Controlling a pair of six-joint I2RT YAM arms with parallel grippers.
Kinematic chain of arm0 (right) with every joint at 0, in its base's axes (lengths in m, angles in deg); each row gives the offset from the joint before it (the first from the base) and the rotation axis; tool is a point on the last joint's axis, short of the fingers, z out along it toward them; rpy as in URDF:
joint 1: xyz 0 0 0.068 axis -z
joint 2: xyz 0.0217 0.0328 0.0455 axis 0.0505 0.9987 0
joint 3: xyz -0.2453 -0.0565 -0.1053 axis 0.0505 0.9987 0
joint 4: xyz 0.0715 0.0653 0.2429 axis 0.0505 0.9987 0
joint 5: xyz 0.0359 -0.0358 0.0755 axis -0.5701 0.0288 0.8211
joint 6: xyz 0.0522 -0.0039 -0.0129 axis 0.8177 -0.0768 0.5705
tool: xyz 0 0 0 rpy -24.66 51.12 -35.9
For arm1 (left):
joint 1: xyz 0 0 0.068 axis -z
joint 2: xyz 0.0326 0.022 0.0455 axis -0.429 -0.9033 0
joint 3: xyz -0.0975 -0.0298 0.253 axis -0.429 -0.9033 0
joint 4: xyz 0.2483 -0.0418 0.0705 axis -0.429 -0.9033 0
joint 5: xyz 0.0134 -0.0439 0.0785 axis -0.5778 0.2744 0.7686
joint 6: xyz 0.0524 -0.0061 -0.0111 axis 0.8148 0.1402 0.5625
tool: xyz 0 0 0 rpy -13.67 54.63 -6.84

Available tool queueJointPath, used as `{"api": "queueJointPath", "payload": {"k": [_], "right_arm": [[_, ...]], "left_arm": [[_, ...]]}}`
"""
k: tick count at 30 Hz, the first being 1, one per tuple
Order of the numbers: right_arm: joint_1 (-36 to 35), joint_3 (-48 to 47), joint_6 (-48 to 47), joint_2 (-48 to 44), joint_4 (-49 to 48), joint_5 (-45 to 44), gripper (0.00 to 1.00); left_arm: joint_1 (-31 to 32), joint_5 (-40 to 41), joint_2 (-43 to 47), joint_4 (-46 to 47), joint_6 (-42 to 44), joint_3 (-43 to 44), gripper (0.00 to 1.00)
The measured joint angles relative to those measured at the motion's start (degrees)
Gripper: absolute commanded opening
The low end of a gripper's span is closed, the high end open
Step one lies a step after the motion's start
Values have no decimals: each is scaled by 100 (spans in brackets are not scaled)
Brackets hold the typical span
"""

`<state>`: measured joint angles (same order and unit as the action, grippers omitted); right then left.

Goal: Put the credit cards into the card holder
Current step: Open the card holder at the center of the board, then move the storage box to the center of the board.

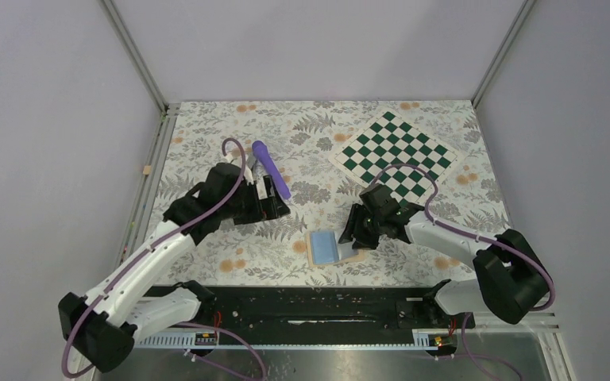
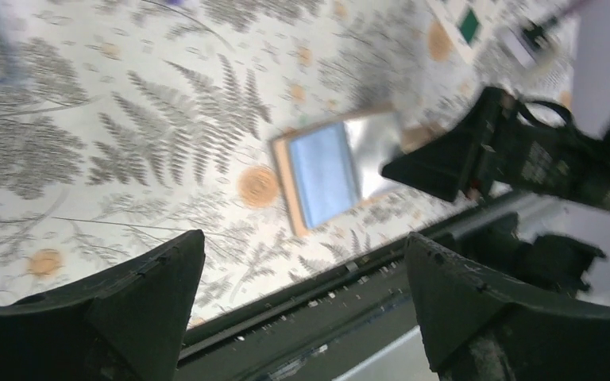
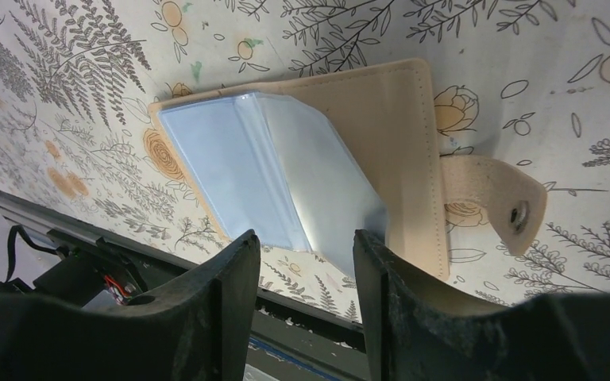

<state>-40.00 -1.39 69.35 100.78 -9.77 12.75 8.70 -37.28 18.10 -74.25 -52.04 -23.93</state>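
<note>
One flat tan folding card holder (image 3: 397, 119), open.
It lay by the floral table's (image 1: 206, 262) near edge; right gripper (image 3: 302, 246) hovered over it, narrowly parted; left gripper (image 2: 302, 242) gaped wide, empty.

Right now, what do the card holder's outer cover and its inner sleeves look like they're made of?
The card holder has a cover that looks like matte tan leather or imitation leather, stitched along its edge. Its inner sleeves look like thin flexible plastic, glossy and bluish, catching light. The snap on its strap is probably metal.
</note>
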Motion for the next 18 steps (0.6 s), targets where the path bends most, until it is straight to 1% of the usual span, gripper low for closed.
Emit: {"api": "queueJointPath", "payload": {"k": [5,10,14,18], "right_arm": [[0,129,146,92,-208,68,54],[-2,341,195,109,-380,101,55],[-2,376,195,114,-492,122,55],[-2,413,195,96,-605,201,55]], "left_arm": [[-758,98,-678,-127,317,181,89],[-1300,402,-1368,-247,715,533,82],[-1493,645,-1919,-225,938,719,79],[-1580,866,-2415,-216,1119,857,74]]}}
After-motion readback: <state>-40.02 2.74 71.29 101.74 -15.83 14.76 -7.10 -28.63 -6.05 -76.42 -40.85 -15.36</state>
